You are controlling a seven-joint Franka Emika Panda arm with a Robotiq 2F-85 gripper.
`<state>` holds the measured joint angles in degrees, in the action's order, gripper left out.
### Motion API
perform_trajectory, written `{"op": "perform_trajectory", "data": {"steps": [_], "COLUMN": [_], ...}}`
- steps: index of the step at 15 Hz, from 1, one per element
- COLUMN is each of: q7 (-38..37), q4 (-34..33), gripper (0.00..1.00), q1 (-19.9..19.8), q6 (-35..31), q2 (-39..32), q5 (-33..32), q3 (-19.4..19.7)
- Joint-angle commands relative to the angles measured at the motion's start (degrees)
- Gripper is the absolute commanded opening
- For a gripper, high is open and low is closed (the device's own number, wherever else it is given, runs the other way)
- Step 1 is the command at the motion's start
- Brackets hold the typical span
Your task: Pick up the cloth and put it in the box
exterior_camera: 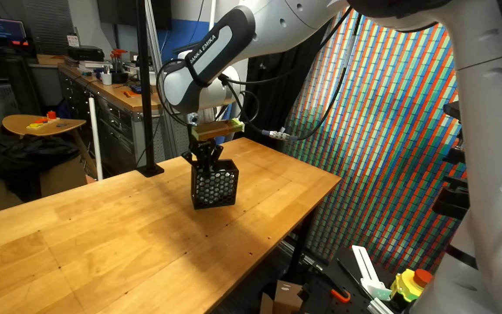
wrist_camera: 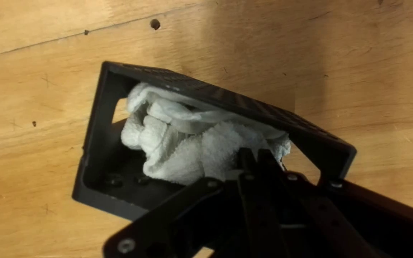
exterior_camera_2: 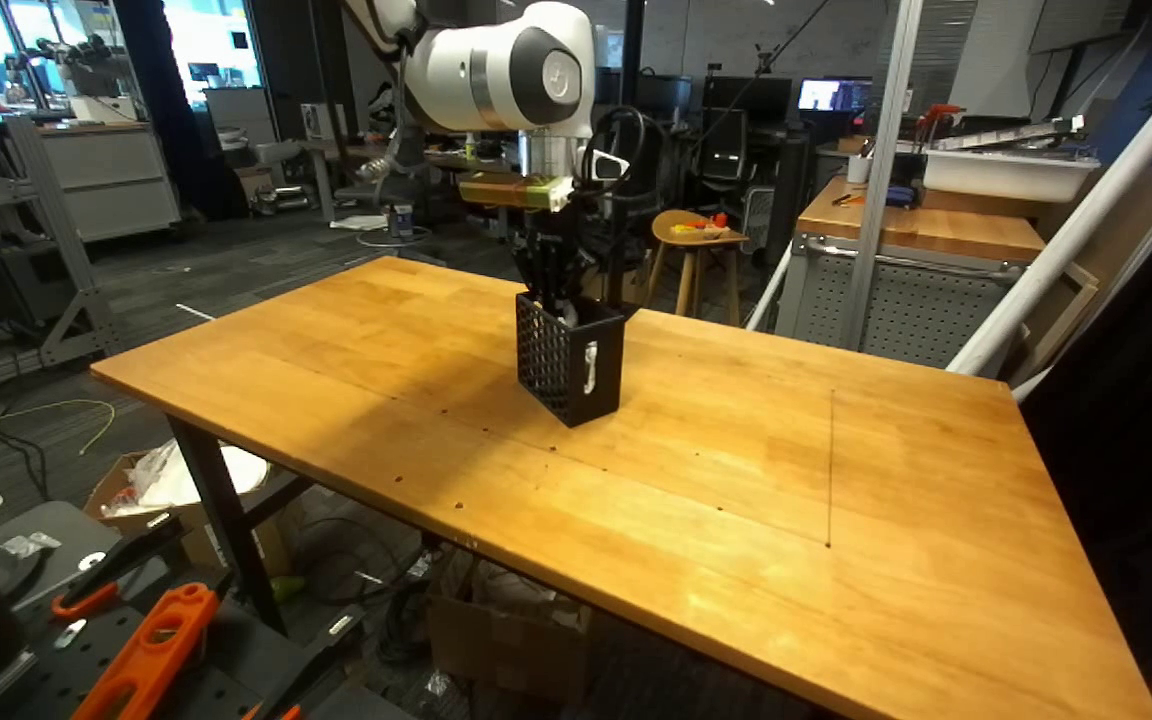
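The end effector looks clamped on the cloth, which bunches directly below it, inside the box.

A striped backdrop blazes behind the right corner of the counter in an exterior view; a stool past the far edge!

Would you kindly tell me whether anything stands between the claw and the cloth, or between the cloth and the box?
Nothing visible does: in the wrist view, the claw reaches into the open black box right at the white cloth, which is already inside. Whether it grips the cloth is unclear.
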<state>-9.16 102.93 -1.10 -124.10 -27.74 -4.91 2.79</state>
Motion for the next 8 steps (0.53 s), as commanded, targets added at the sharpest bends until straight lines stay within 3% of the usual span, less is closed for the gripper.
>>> {"op": "perform_trajectory", "data": {"steps": [1, 8], "q7": [2.5, 5.2], "q4": [-0.5, 0.6], "gripper": [0.11, 0.11], "q1": [-1.4, -3.0], "q6": [-1.4, -3.2], "q2": [-0.9, -0.7], "q5": [2.7, 6.8], "q3": [-0.1, -0.6]}}
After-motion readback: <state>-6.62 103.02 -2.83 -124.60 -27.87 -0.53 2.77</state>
